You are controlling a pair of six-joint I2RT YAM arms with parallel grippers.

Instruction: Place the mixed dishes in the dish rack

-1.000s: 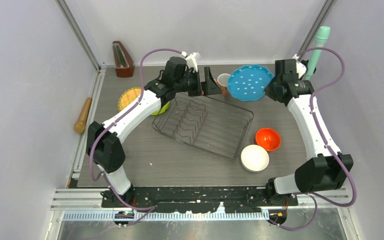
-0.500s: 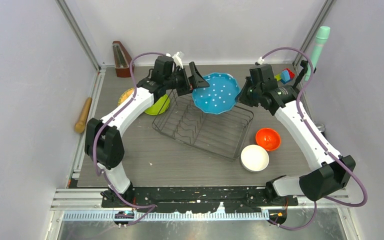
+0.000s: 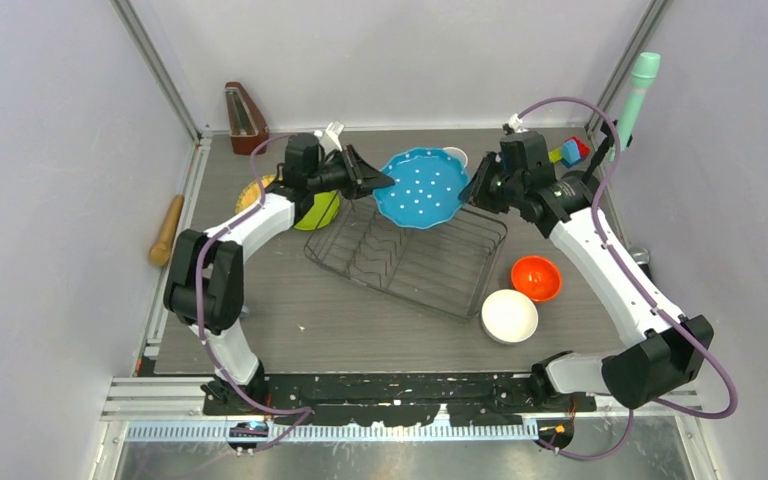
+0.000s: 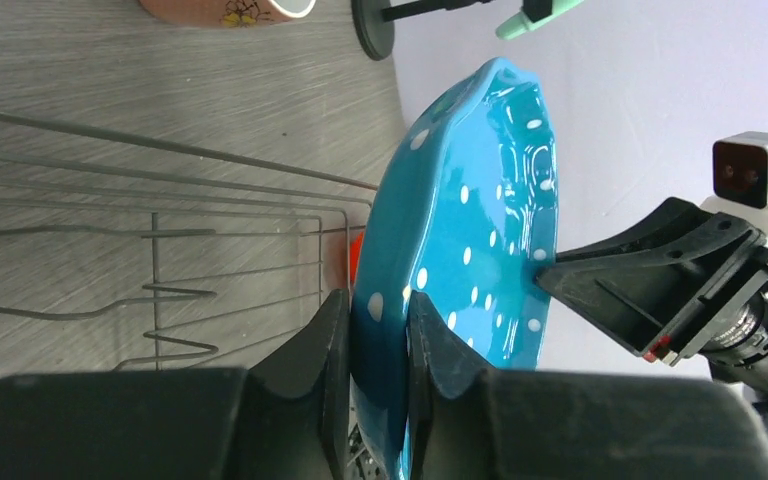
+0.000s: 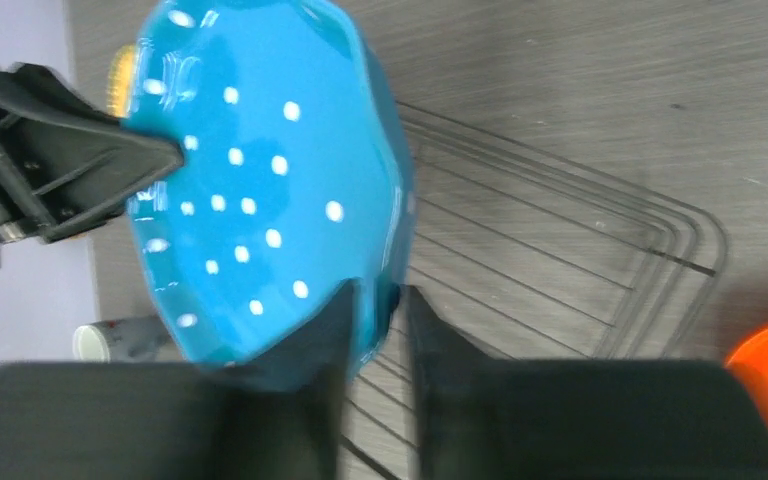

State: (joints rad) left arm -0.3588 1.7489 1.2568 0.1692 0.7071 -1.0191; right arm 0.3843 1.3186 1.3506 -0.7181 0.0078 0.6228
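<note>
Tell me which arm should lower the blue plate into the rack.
Probably left: the left gripper pinches the plate by its rim close to the rack dividers; the right gripper is opening at the opposite rim, farther from them.

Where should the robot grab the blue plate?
Grip the plate by its thin rim, pinching across both faces. It is flat and wide, so only the edge fits. Come from the sides, as the left end effector and right end effector do now, at opposite edges.
</note>
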